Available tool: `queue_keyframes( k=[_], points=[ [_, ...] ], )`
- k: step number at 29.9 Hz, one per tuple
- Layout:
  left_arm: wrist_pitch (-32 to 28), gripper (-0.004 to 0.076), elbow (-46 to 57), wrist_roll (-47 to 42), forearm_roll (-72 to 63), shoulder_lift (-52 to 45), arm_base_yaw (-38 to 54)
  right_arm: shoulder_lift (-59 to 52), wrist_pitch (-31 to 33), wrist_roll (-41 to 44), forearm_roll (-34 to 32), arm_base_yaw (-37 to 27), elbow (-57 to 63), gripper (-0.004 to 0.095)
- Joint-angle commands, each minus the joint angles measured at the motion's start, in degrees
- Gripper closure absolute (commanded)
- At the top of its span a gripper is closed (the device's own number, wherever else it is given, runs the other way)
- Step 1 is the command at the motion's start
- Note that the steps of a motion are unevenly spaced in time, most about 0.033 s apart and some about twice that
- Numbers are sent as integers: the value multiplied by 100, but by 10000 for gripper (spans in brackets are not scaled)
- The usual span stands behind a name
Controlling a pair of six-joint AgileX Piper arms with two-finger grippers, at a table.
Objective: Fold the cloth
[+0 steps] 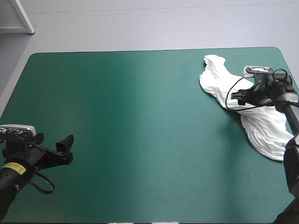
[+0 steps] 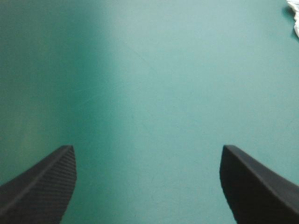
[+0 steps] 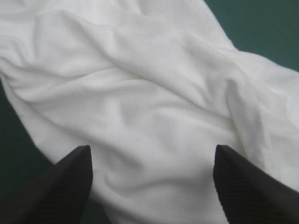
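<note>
The T-shirt (image 1: 264, 133) lies as a long crumpled heap along the desk's (image 1: 140, 116) right edge, reaching toward the far right corner. The right pincer (image 1: 237, 96) is over the heap's middle, its black fingers (image 3: 70, 182) spread wide and grasping nothing. The left pincer (image 1: 65, 149), also released, hangs over bare desk near the left edge.

No legible txt, nos. or signs in any view. Only candidate: yellow sticker (image 1: 14, 167) on left arm (image 1: 5, 183), high view. It has dark marks, too small to read.
</note>
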Motion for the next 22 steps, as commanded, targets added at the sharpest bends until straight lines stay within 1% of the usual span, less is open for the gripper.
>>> queue_keyframes(
  k=[1, 5, 6, 7, 8, 9, 10, 11, 13, 15, 19, 20, 22],
  points=[
    [-361, 121, -199, 10, -108, 39, -12, 81, -332, -35, 14, -55, -207, 235],
    [-361, 121, -199, 20, -108, 39, -12, 508, -398, 85, 62, -43, -207, 243],
    [-361, 121, -199, 20, -98, 39, -12, 589, -398, 85, 72, -43, -207, 285],
    [-372, 121, -199, 20, -98, 39, -12, 641, -398, 55, 85, -43, -207, 367],
    [-372, 121, -199, 20, -98, 39, -12, 687, -437, -32, 110, -22, -207, 490],
    [-383, 121, -199, 20, -81, 39, -12, 714, -499, -140, 128, 5, -207, 637],
    [-411, 121, -199, 36, -72, 39, -12, 729, -583, -214, 176, 35, -207, 759],
    [-411, 121, -199, 36, -57, 39, -12, 739, -707, -361, 225, 80, -207, 925],
    [-450, 121, -199, 46, -29, 39, -12, 739, -962, -540, 387, 172, -207, 916],
    [-510, 121, -199, 46, -29, 39, -12, 739, -1122, -916, 618, 354, -222, 927],
    [-691, 121, -199, 46, -29, 39, -12, 728, -994, -2068, 1186, 996, -272, 927],
    [-718, 121, -199, 46, -29, 39, -12, 716, -889, -2319, 1302, 1279, -277, 927],
    [-730, 121, -238, 46, -29, 39, -12, 693, -716, -2447, 1358, 1754, -277, 927]
  ],
)
